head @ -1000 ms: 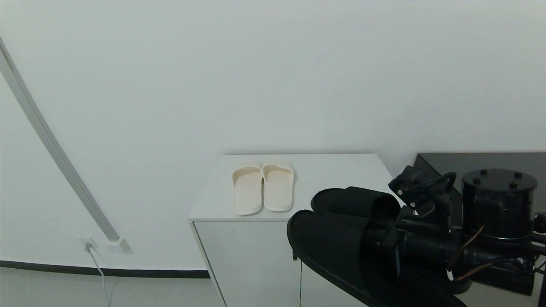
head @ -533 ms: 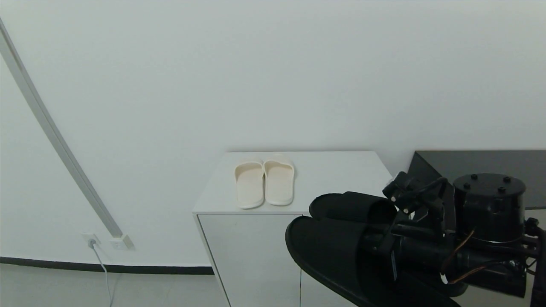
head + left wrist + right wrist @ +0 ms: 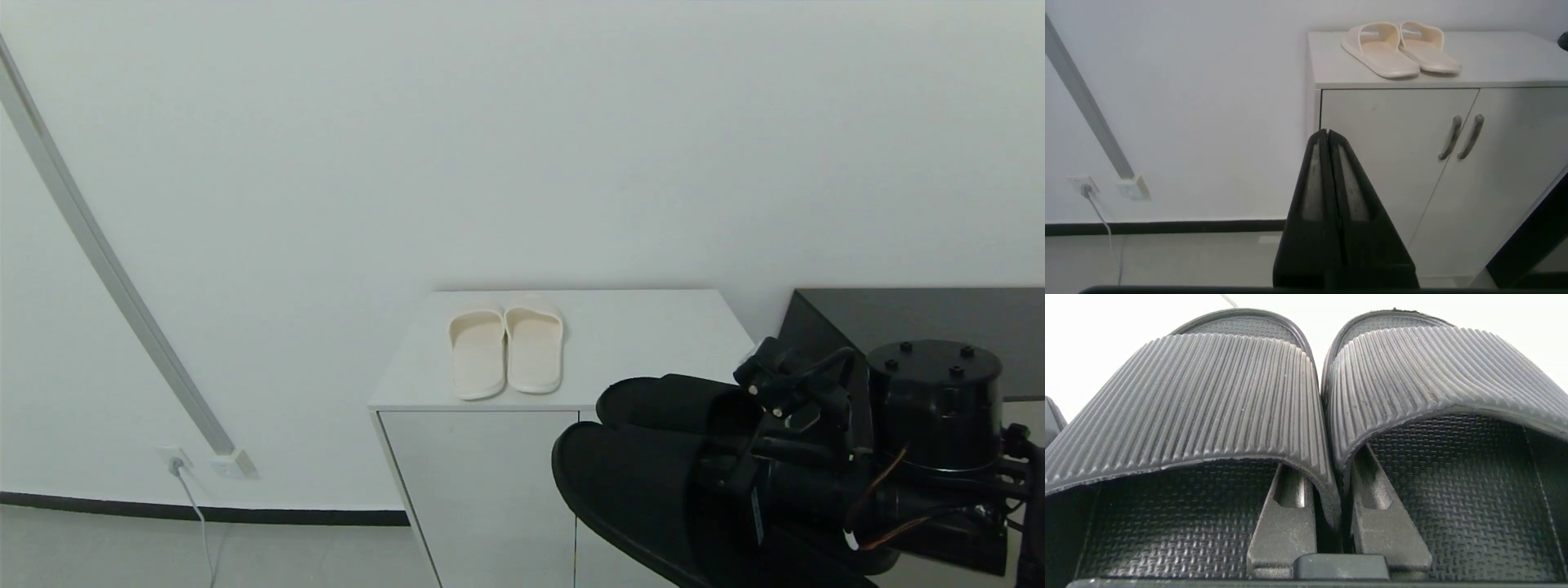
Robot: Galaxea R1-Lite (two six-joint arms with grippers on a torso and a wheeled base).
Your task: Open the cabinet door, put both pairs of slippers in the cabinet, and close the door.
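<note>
Black slippers (image 3: 653,465): in the head view the pair is held side by side by the right gripper (image 3: 729,469), in front of the cabinet (image 3: 482,490), level with its right door. Cream slippers (image 3: 506,351) lie paired on the cabinet top at the front edge, left of centre. Both doors are shut, so the held pair probably cannot be stowed until a door is opened.

Left wrist view: the left gripper (image 3: 1328,143) has its fingers pressed together on nothing and points toward the left door. The two handles (image 3: 1449,137) sit beside each other at the door seam. This free arm appears to be the one available for a handle.

Right wrist view: one finger (image 3: 1284,514) lies under each strap, and the two clamp the adjoining inner side walls together. One grasp thus carries both slippers.
</note>
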